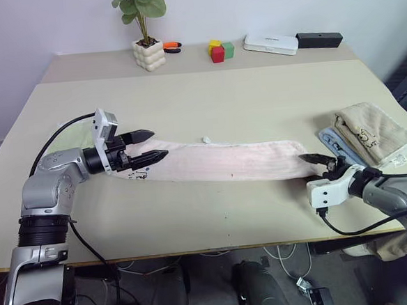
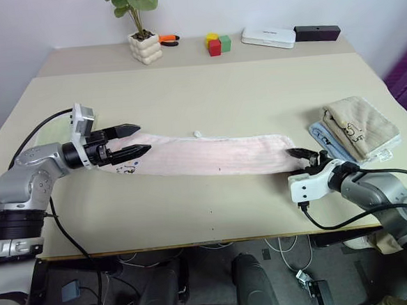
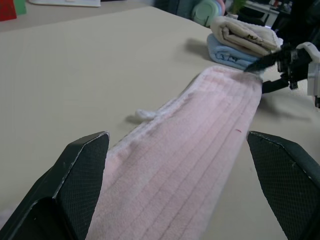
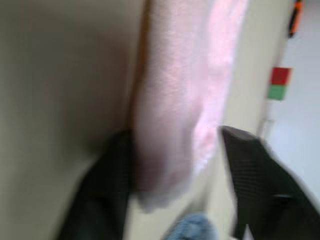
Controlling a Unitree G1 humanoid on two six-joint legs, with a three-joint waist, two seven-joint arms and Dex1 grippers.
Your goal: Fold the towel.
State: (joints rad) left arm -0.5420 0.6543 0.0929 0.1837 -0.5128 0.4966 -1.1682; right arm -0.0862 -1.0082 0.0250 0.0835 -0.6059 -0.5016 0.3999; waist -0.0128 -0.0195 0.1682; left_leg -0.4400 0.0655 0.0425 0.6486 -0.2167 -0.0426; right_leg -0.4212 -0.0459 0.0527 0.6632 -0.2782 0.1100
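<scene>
The long pale pink towel (image 1: 225, 161) lies flat across the table, running left to right, with a small white tag (image 1: 206, 140) on its far edge and a dark mark (image 1: 141, 174) at its left end. My left gripper (image 1: 147, 146) is open, held level just above the towel's left end. At the other end, my right gripper (image 1: 313, 168) is open with the towel's edge (image 4: 185, 100) between its spread fingers. In the left wrist view the right gripper (image 3: 272, 72) shows at the far end.
A beige folded towel (image 1: 370, 132) rests on a blue one (image 1: 332, 142) just beyond my right gripper. A pale green cloth (image 2: 48, 135) lies behind my left arm. Along the back stand a potted plant (image 1: 148, 55), coloured blocks (image 1: 221, 51), a white box (image 1: 271, 44) and a black box (image 1: 319, 40).
</scene>
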